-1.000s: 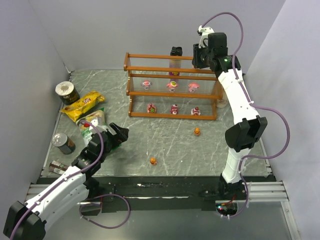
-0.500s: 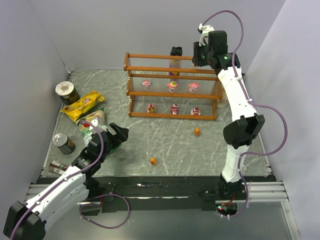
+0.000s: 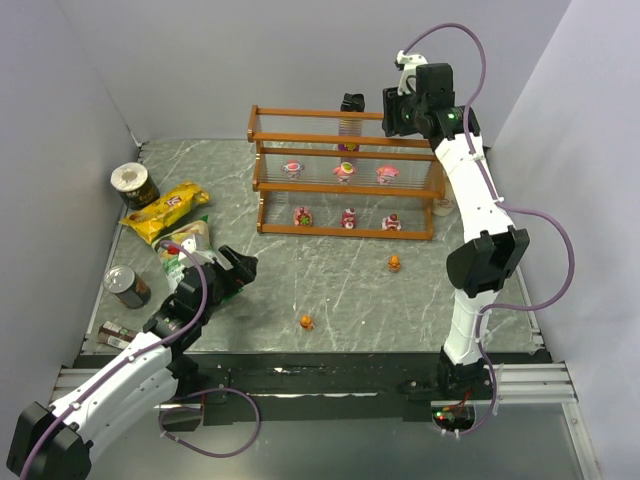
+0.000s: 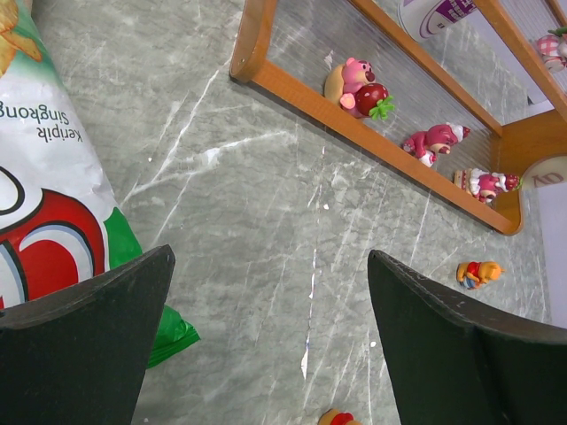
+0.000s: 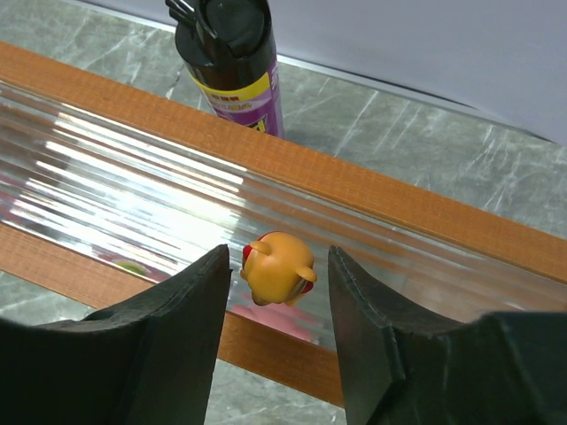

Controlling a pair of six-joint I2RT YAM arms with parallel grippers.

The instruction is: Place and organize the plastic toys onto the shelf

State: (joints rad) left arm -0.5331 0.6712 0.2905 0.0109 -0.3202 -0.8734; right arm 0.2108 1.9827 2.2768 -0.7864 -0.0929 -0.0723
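The right gripper (image 5: 278,255) hangs over the right part of the top tier of the shelf (image 3: 318,113). Its jaws are parted around an orange figurine (image 5: 277,268), with a thin gap on each side, so neither finger touches the toy. It is hard to tell whether the figurine rests on the clear slats or sits just above them. From overhead the gripper hides it altogether.

Behind the shelf stands a black spray can (image 5: 227,53), its top cut off in the right wrist view.

Three pink figurines (image 3: 345,170) line the middle tier, and another three pink figurines (image 3: 349,217) line the bottom tier.

Two loose orange toys lie on the grey marbled table (image 3: 340,285). The far toy (image 3: 395,263) lies just in front of the shelf's right end. The near toy (image 3: 307,321) lies toward the arms and is cut off at the bottom edge of the left wrist view.

The left gripper (image 4: 270,261) is spread wide with nothing between its fingers. It sits low at the near left beside a green-and-white chip bag (image 4: 53,204), which is only partly in frame.
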